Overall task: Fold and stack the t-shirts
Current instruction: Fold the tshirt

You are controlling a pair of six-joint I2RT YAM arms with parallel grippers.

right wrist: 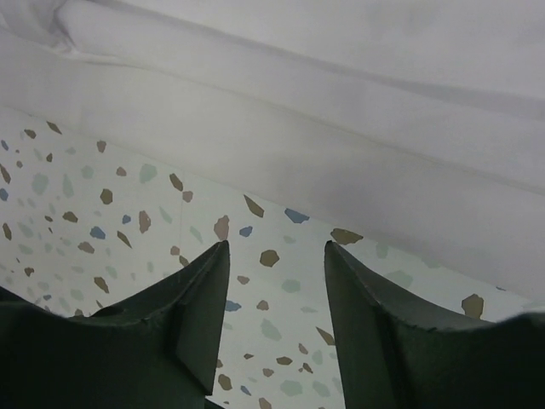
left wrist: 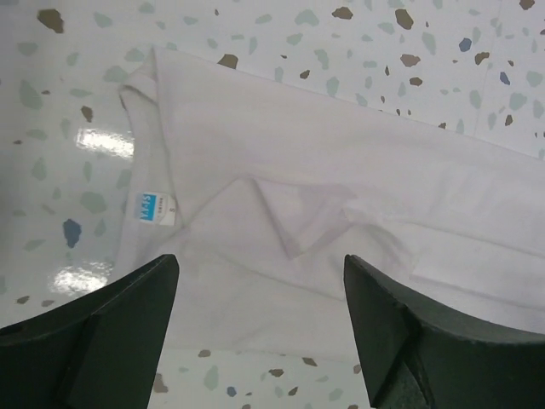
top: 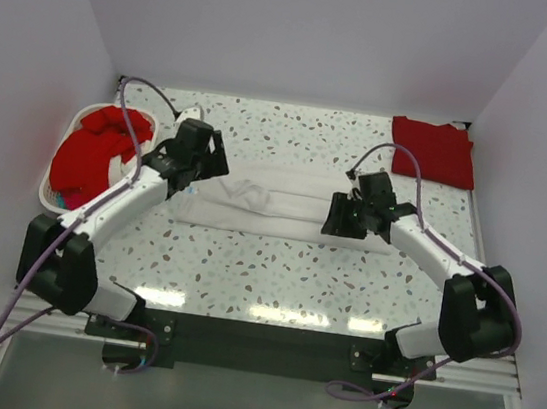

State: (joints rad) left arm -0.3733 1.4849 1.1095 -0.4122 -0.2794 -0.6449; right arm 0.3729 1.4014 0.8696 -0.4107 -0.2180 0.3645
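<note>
White t-shirt lies flat across the middle of the table, folded lengthwise into a long band that runs from left to right. We see its collar at the left end, with the small blue neck label facing up and a loose corner of cloth turned over beside it. A folded red t-shirt sits at the far right corner of the table. More red t-shirts are heaped in a white basket at the table's left edge.

Over the left half of the table the left gripper hangs above the collar end, fingers spread wide and holding nothing. Over the right half, the right gripper is at the near edge of the band, its fingers about half apart with bare table between them, gripping nothing.
</note>
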